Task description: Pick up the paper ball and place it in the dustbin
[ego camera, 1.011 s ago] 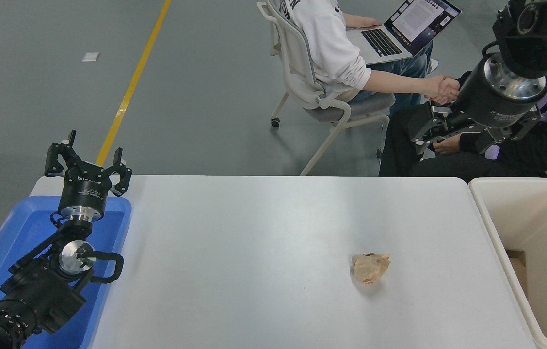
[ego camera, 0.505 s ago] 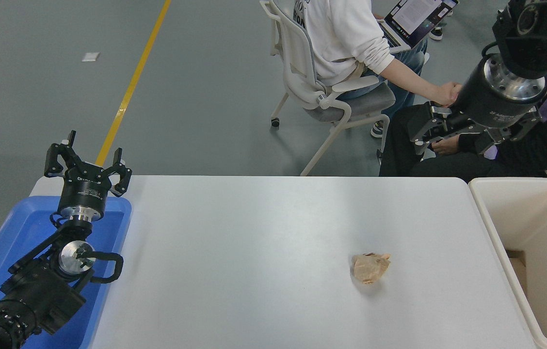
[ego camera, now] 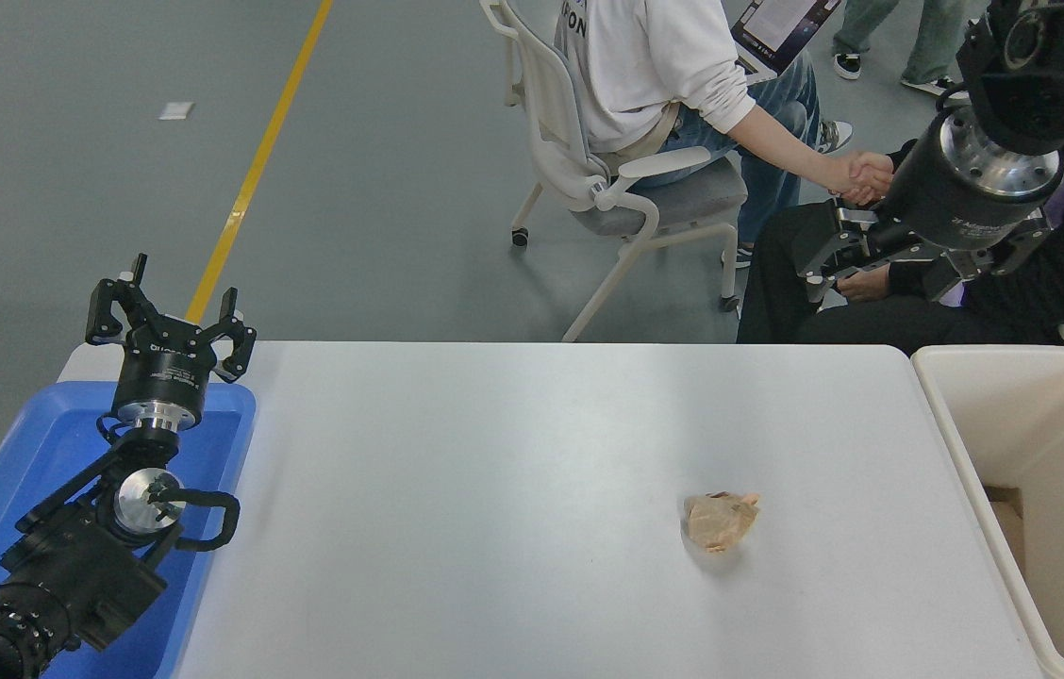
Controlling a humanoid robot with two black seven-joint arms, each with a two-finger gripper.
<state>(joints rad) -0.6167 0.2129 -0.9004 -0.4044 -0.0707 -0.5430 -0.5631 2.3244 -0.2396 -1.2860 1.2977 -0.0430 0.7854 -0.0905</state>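
Observation:
The tan-brown paper ball (ego camera: pixel 719 521) lies on the white table (ego camera: pixel 494 471), right of centre. The cream-white dustbin (ego camera: pixel 959 453) stands at the table's right end, with a brown piece low inside it. My right gripper (ego camera: pixel 909 269) hangs high beyond the table's far right corner, well above and behind the ball. It is open and empty. My left gripper (ego camera: pixel 170 321) is parked at the lower left over the blue tray (ego camera: pixel 41 443), open and empty.
Beyond the far edge a person in a white top sits on a white swivel chair (ego camera: pixel 607 189), shaking hands (ego camera: pixel 857 174) with a person in black right behind my right gripper. A yellow floor line (ego camera: pixel 254 170) runs at the upper left.
The seated person and chair have turned and shifted left, and the laptop has moved up partly out of the picture. Both arms and the paper ball have stayed put.

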